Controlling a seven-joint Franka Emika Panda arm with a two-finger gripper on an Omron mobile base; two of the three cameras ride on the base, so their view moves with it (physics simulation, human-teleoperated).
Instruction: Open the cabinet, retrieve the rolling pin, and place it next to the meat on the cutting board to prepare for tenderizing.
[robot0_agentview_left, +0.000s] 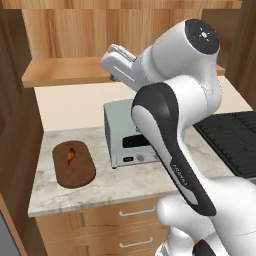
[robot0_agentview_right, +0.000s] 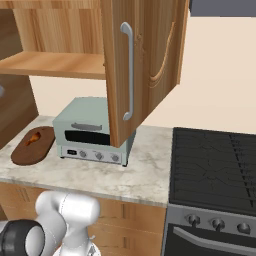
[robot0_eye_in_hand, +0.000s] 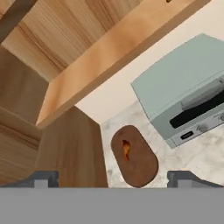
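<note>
Your arm hides part of the toaster oven (robot0_agentview_left: 125, 145) in the left base view. The hand (robot0_eye_in_hand: 113, 177), fingers spread wide and holding nothing, hangs in front of the cabinet. An orange-brown strip of meat (robot0_agentview_left: 69, 155) lies on the dark oval cutting board, near the marble bench's (robot0_agentview_right: 140, 175) left edge. The wooden cabinet (robot0_agentview_right: 142, 65) stands open, door swung out.

A home kitchen. A marble-look counter (robot0_agentview_right: 100, 175) fills the lower middle of the right base view, with wooden drawers below and a wall cabinet (robot0_agentview_right: 145, 65) at the top. A toaster oven (robot0_agentview_right: 92, 132) sits centre-left, a cutting board (robot0_agentview_right: 32, 145) far left, a black stove (robot0_agentview_right: 215, 170) lower right.
</note>
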